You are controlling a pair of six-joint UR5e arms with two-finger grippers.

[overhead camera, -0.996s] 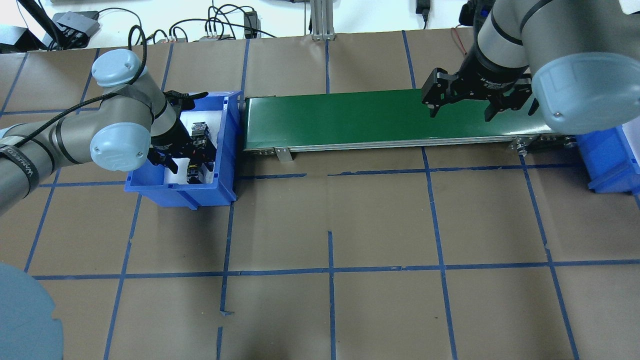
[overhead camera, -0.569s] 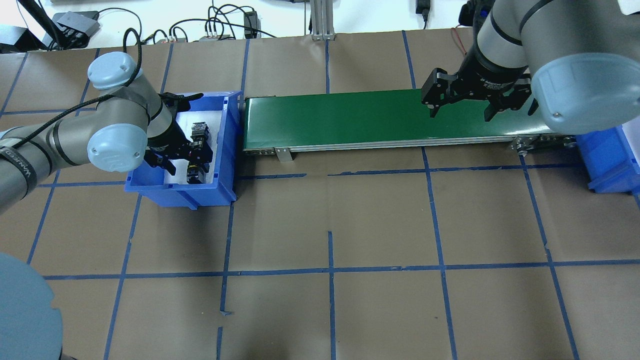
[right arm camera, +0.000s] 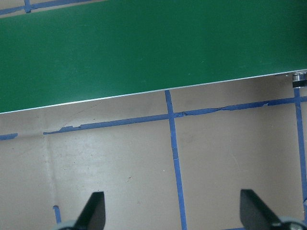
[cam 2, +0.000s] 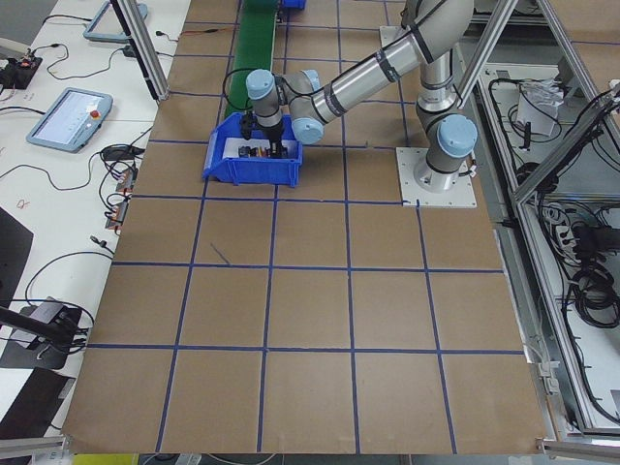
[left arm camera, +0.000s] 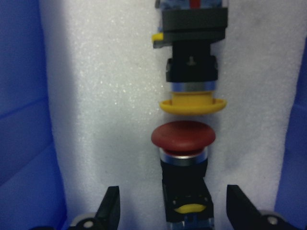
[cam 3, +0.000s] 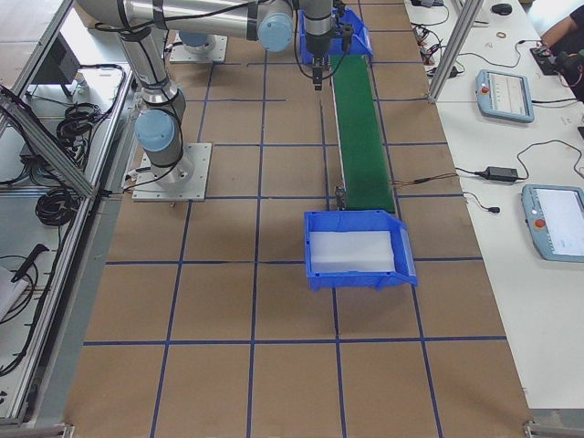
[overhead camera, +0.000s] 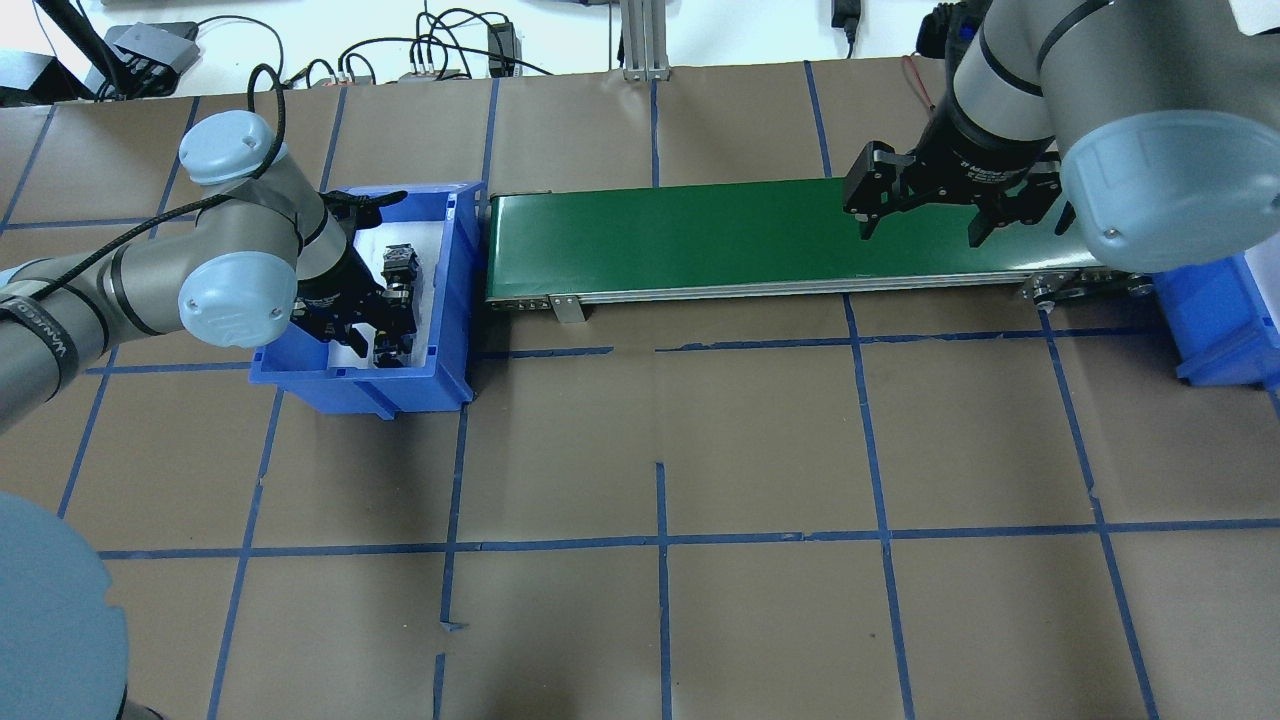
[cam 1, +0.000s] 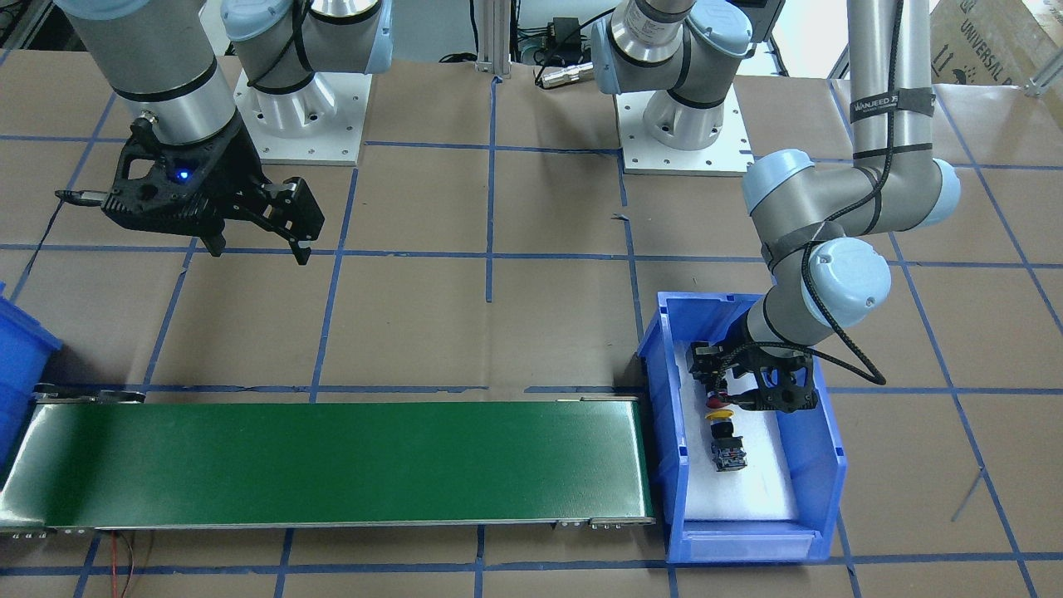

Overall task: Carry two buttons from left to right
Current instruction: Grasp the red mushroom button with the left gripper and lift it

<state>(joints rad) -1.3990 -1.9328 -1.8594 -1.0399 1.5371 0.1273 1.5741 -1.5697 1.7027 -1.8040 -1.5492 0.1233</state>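
Two buttons lie cap to cap on white foam inside the blue bin on the left. In the left wrist view the red button is nearer and the yellow button lies just beyond it. My left gripper is open low in the bin, its fingers standing either side of the red button's black block without touching it. From the front, the yellow button shows just in front of the left gripper. My right gripper hangs open and empty above the bare table beside the conveyor.
A green conveyor belt runs from the left bin toward a second blue bin at the right, which is lined with white foam. Brown table with blue tape lines surrounds them. Cables lie along the far edge.
My left gripper has shifted a little inside the bin, closing around the red button. The right arm has not moved.
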